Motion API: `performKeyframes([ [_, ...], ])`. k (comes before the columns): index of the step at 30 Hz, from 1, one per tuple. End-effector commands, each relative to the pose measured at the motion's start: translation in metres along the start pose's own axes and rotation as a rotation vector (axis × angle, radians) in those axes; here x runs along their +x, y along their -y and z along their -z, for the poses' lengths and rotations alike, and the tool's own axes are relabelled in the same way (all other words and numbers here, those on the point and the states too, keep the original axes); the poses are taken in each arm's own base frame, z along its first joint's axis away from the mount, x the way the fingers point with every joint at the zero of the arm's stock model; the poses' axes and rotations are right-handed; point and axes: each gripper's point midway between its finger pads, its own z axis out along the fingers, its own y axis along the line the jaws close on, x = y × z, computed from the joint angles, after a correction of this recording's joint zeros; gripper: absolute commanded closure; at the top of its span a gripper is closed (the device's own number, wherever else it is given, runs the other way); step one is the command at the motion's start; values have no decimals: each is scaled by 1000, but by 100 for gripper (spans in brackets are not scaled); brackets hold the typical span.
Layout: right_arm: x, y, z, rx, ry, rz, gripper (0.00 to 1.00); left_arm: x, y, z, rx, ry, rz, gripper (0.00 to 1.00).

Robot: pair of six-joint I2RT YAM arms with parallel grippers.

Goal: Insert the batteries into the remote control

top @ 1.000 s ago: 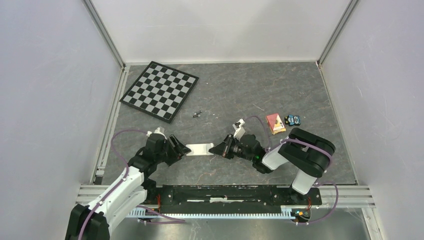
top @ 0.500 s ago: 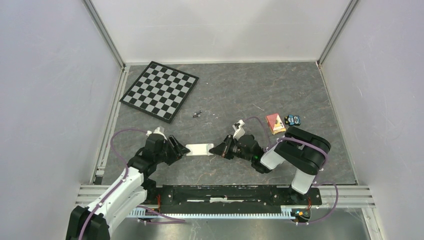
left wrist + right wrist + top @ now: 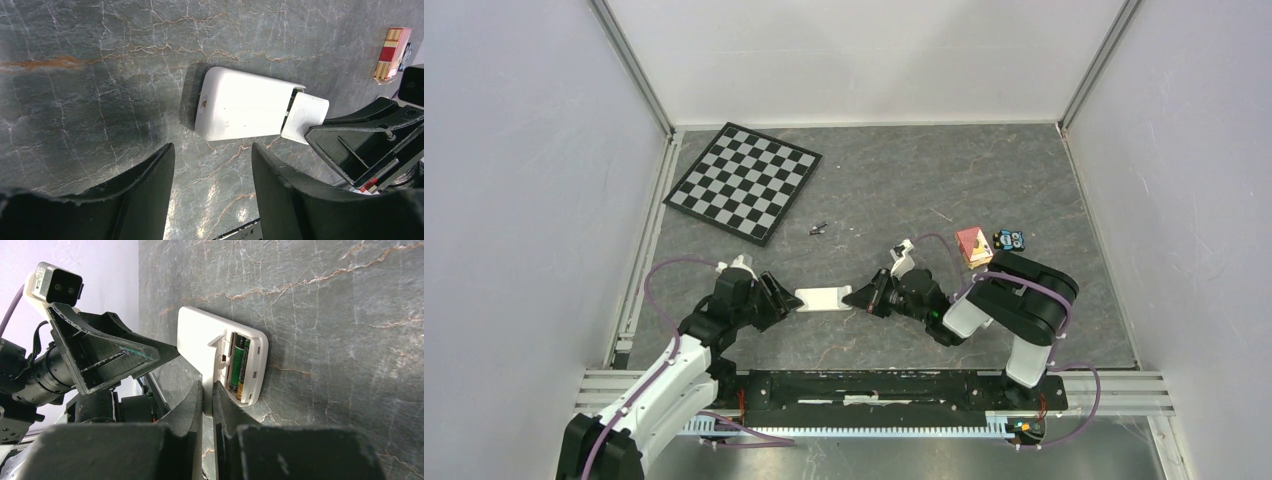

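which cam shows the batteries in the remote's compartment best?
Right wrist. The batteries lie side by side in the open compartment of the remote control, their green labels visible. Left wrist shows only the remote's white back and its cover; the batteries are hidden. Top external shows the remote as a small white shape, with no batteries discernible.

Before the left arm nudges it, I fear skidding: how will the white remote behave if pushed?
Likely slides, not rolls: the remote lies flat, back up, on the smooth table. Its hard shell looks stiff, probably light. The battery cover, partly off and pinched by the right gripper, may shift or pop free.
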Motion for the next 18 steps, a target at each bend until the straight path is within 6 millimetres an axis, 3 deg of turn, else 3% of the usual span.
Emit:
performKeyframes([
  [1, -13, -11, -7, -44, 50, -2, 100, -6, 5, 1, 18, 18, -44, 36],
  [18, -3, 6, -8, 19, 2, -30, 96, -5, 6, 0, 23, 7, -47, 38],
])
